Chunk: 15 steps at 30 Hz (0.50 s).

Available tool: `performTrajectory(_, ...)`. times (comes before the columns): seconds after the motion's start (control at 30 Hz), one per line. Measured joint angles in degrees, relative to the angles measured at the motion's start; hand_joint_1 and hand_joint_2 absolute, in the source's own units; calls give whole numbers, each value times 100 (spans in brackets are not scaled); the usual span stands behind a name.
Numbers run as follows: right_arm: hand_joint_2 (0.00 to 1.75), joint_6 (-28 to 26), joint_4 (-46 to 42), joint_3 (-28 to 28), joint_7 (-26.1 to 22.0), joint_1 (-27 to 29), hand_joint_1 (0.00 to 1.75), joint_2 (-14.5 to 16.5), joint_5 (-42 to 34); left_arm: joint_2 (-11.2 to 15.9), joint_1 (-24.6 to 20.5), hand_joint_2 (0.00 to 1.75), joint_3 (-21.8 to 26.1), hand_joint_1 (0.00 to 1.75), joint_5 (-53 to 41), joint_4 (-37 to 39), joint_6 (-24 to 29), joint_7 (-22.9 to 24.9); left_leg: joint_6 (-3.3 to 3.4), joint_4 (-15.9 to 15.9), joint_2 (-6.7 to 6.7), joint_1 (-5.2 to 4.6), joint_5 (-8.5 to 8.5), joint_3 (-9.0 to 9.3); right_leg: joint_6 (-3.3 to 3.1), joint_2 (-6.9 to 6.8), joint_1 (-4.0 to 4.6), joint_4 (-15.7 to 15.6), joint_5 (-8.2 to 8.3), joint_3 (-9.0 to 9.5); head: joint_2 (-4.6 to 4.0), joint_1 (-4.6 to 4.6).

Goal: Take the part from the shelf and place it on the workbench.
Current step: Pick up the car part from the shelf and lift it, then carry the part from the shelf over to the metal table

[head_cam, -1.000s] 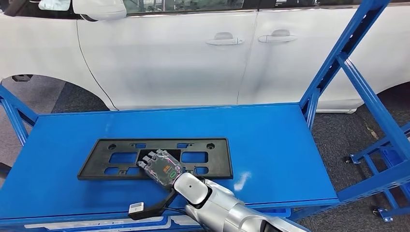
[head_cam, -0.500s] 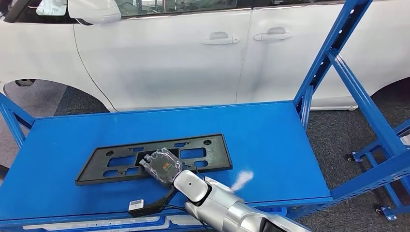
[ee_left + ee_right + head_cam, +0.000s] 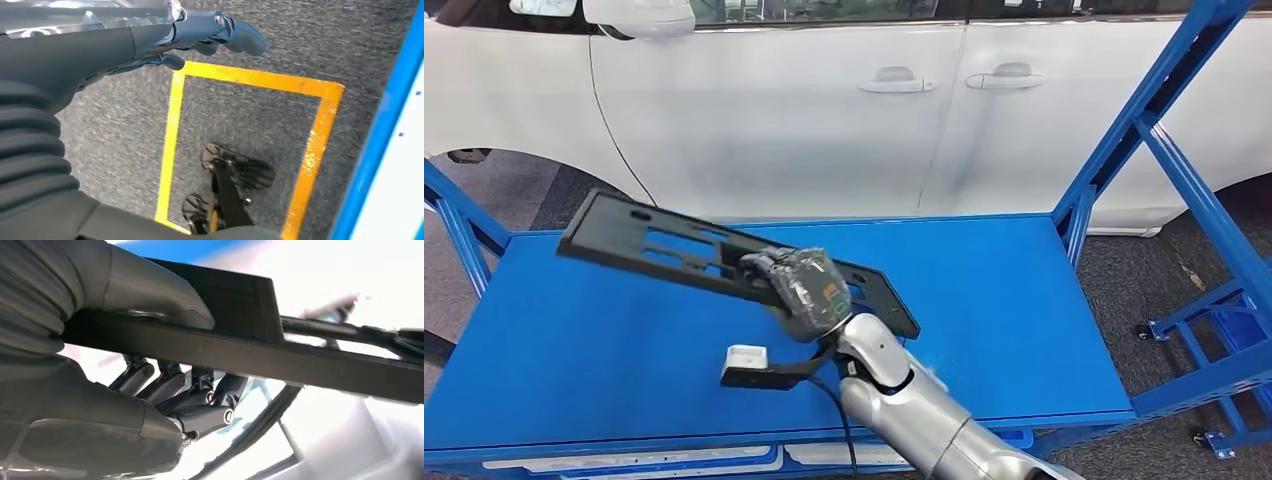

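Robot hand on the right (image 3: 802, 290) clamps the black license plate bracket (image 3: 654, 243) near its middle, thumb (image 3: 150, 290) over one face and fingers (image 3: 200, 395) curled under. This balances the long frame as it tilts above the blue shelf (image 3: 1014, 300), left-centre in the head view. Left robot hand (image 3: 210, 30) hangs empty, fingers loosely apart, over grey carpet with yellow tape (image 3: 310, 130); a white car (image 3: 824, 110) fills the background.

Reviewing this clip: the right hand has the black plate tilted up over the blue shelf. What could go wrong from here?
1. The right hand grips the black plate near its middle, but a long free end may lever it loose.
2. That raised end points toward the white car; a wide swing might strike the door.
3. The cable under the wrist could snag.
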Motion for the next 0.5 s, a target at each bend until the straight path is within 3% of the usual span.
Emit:
performTrajectory(0.1,175,428,-1238,-562,-1092,285,175,-363,-2180,-28,1,175,116,0,64,2,-175,-209,0,16,-14,-50,-38,30,-108,-7,36,-1147,592,516,-1,-2)
performTrajectory(0.17,175,996,-2005,-927,-1766,509,175,-551,-3537,-51,-11,175,215,0,148,5,-323,-333,-33,28,-17,-74,-64,25,-151,-26,60,-1621,741,720,-1,-5)
performTrajectory(0.23,175,1666,-2684,-1259,-2116,746,175,-681,-4602,-58,-22,175,321,0,237,6,-431,-444,-86,22,-13,-77,-78,27,-163,-31,61,-1669,734,726,0,-3)
performTrajectory(0.3,175,2668,-3334,-1583,-2220,957,175,-768,-5329,-65,-27,175,421,0,290,6,-491,-552,-142,106,3,-72,-170,10,-197,-32,27,-1717,743,757,0,-11)
performTrajectory(0.37,175,3832,-3909,-1890,-2259,1191,175,-810,-5734,-74,-31,175,507,0,288,6,-505,-620,-199,598,17,-52,-481,-194,-226,-49,-6,-1757,753,797,0,-31)
performTrajectory(0.43,175,4787,-4334,-2156,-2275,1422,175,-814,-6002,-77,-37,175,567,0,232,6,-479,-624,-247,1386,22,-24,-854,-551,-236,-64,-5,-1753,751,806,-1,-42)
performTrajectory(0.47,175,5172,-4510,-2279,-2277,1523,175,-814,-6104,-77,-40,175,587,0,196,6,-455,-604,-262,1634,22,-14,-926,-665,-237,-67,-4,-1747,750,805,-1,-40)
performTrajectory(0.5,175,5450,-4642,-2374,-2277,1606,175,-815,-6164,-77,-42,175,599,0,160,6,-432,-579,-268,1674,22,-9,-884,-681,-237,-65,-2,-1742,749,803,-1,-40)
